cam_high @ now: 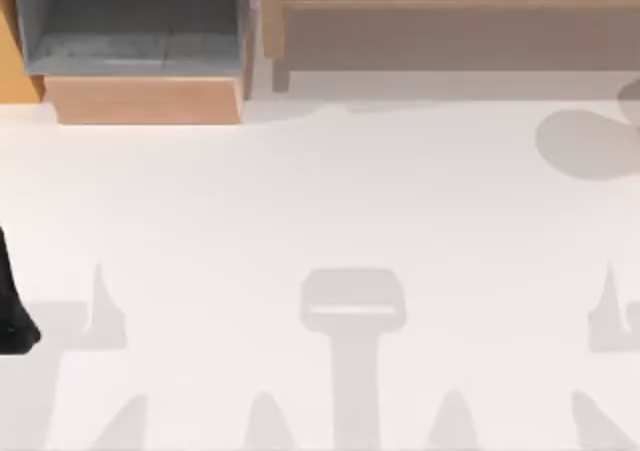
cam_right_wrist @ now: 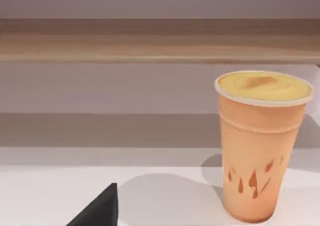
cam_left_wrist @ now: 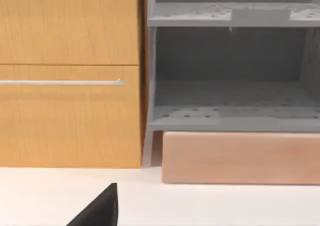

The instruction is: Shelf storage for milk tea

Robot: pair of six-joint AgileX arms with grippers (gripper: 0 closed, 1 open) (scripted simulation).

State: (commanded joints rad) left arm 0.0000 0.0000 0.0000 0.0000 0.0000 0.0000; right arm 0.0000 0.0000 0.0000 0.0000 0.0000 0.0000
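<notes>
The orange plastic milk tea cup [cam_right_wrist: 261, 148] is standing upright on the white table [cam_high: 320, 221], well right of the grey open shelf [cam_high: 135, 26]. Gripper finger positions cannot be told.

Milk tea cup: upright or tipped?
Upright. The milk tea cup stands on its base on the white table, rim level at top.

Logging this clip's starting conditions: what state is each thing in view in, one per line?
Milk tea cup: upright on the white table, full to the rim, not held.
Grey shelf unit: open-fronted, both visible shelves bare.
Wooden drawer: closed, bar handle flush across its front.
Left arm: parked at the table's left edge, holding nothing.
Right gripper: low over the table, short of the cup, not touching it.
</notes>
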